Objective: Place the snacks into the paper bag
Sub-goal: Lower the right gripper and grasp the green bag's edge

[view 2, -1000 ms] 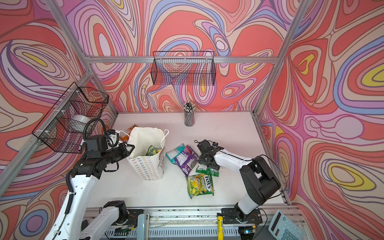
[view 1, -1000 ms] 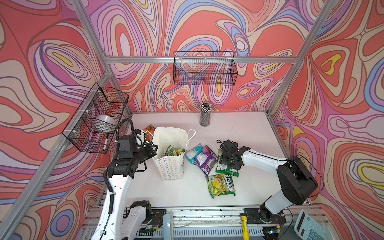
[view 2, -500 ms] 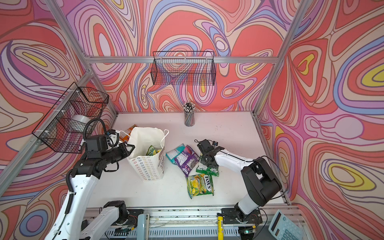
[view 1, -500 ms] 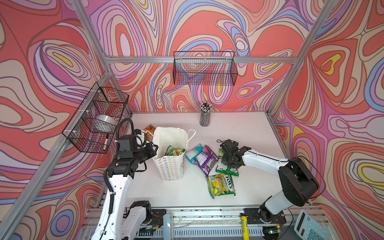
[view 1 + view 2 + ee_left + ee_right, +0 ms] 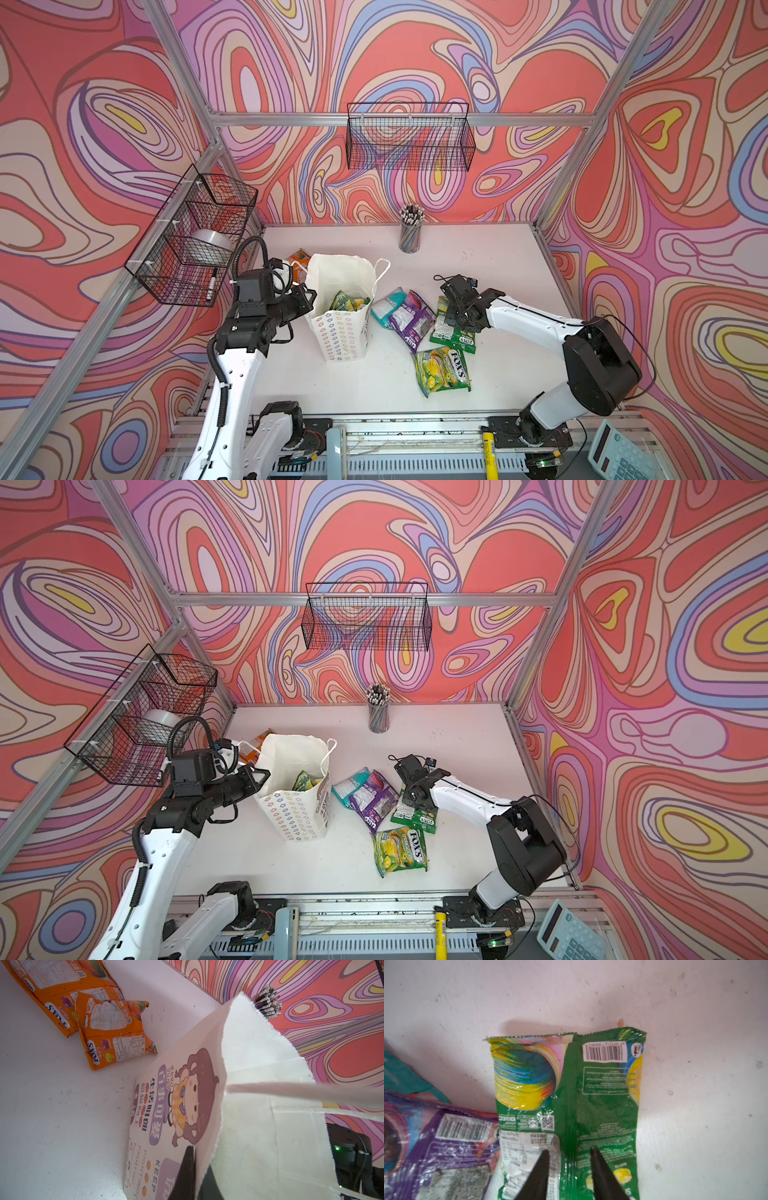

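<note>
Paper bag (image 5: pixel 340 332) stands upright near the left edge of the table (image 5: pixel 478 257). Its face reads "RORO" and "KEEP FIGHTING". Left gripper (image 5: pixel 194 1148) is clamped on the bag's rim. Two orange pouches (image 5: pixel 116 1036) marked "FOX'S FRUITS" lie by the left edge beyond the bag. Green pouch (image 5: pixel 608 1105) lies mid-table, barcode side up. The right gripper (image 5: pixel 570 1150) is over it, jaws apart either side of its back seam. A yellow-green pouch (image 5: pixel 442 370) reading "FOX'S" lies toward the front edge. Against one second earlier, bag and pouches are unmoved.
</note>
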